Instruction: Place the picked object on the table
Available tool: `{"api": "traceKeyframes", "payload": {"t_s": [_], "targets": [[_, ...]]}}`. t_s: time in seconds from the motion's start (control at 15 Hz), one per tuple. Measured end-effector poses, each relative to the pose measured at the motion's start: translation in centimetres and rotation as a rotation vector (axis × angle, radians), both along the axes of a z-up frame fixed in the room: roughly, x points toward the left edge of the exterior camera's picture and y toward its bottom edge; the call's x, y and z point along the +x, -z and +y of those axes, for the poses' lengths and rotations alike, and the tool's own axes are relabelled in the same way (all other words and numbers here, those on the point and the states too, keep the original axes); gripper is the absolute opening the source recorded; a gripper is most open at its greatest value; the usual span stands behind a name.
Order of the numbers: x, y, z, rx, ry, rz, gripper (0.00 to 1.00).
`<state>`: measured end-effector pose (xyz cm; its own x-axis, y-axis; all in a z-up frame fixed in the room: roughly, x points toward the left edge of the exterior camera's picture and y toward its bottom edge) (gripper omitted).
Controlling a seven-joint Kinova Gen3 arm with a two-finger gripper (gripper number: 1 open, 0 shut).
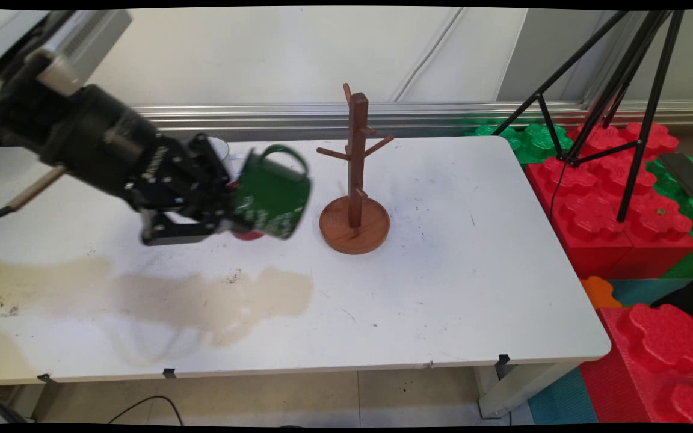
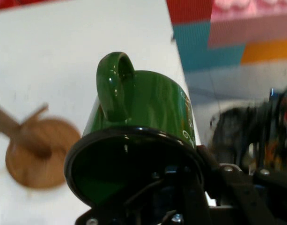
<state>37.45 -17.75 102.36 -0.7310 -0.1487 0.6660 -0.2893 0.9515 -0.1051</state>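
On the white table (image 1: 443, 288), at about 3 o'clock from the held mug and just beside it, stood a wooden mug tree (image 1: 355, 180), upright on its round base, pegs bare. Seen at 9 o'clock in the hand view, blurred. Spread across the table's near left, toward 7 o'clock from the gripper, lay the arm's broad tan shadow (image 1: 202, 297). Off the table's right end, at 3 o'clock, were stacked red and green foam blocks (image 1: 611, 198) with a black tripod (image 1: 617, 102) standing among them and a dark phone-like slab (image 1: 686, 174) lying on a green one.

Behind the gripper, at about 12 o'clock, showed only the rim of a white cup (image 1: 220, 147); below the mug, at 6 o'clock, peeked a small red object (image 1: 249, 235), too hidden to identify. Could not tell whether either touched the mug.

Held clear of the tabletop, left of centre: a green mug (image 1: 274, 192), tipped on its side with mouth toward the gripper (image 1: 229, 204) and handle uppermost. Fingers closed on the mug's rim, one inside the mouth as the hand view showed; outer finger mostly hidden behind the mug wall.
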Motion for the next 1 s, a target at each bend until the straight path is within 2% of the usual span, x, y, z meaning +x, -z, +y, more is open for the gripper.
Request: {"api": "traceKeyframes", "payload": {"t_s": [0.2,0.47,0.73,1.0], "targets": [[1.2,0.1,0.6,0.014,0.014,-0.078,0.00],[1.2,1.0,-0.8,0.028,0.003,-0.171,0.00],[-0.3,3.0,-3.0,0.049,-0.030,-0.286,0.00],[-2.2,5.3,-4.6,0.082,-0.057,-0.368,0.00]]}}
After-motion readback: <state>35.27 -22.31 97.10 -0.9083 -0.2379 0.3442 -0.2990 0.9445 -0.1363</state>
